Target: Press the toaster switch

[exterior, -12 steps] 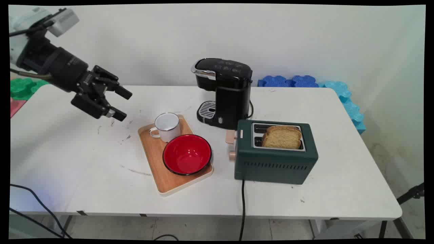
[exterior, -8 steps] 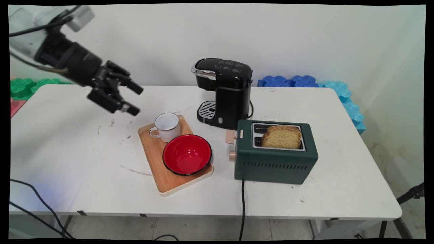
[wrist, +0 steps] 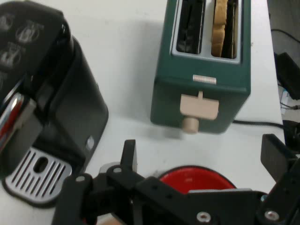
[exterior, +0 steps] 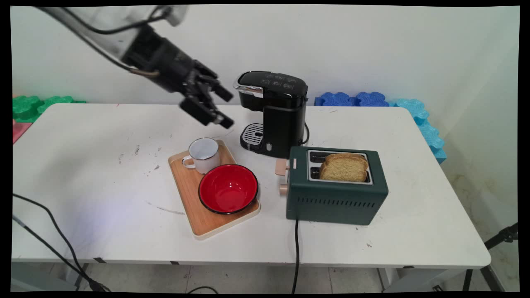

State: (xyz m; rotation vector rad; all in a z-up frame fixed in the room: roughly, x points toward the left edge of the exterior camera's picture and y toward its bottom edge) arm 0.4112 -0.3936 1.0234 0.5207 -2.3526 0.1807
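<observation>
Nearest on the counter [exterior: 83, 174]: tray [exterior: 194, 215] with red bowl [exterior: 228, 188] and white mug [exterior: 204, 154] behind it, touching. Toaster [exterior: 336, 198] sits right of the tray, bread [exterior: 344, 167] in the near slot. Coffee maker [exterior: 277, 120] is behind both. Gripper [exterior: 228, 109] hangs in the air just left of the coffee maker, above and behind the mug, fingers spread, empty. Versus 0.8 s ago it's moved right from the counter's left side; nothing else shifted.

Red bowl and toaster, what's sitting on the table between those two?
Nothing. In the main view, bare white table separates the red bowl on its wooden tray from the green toaster.
</observation>
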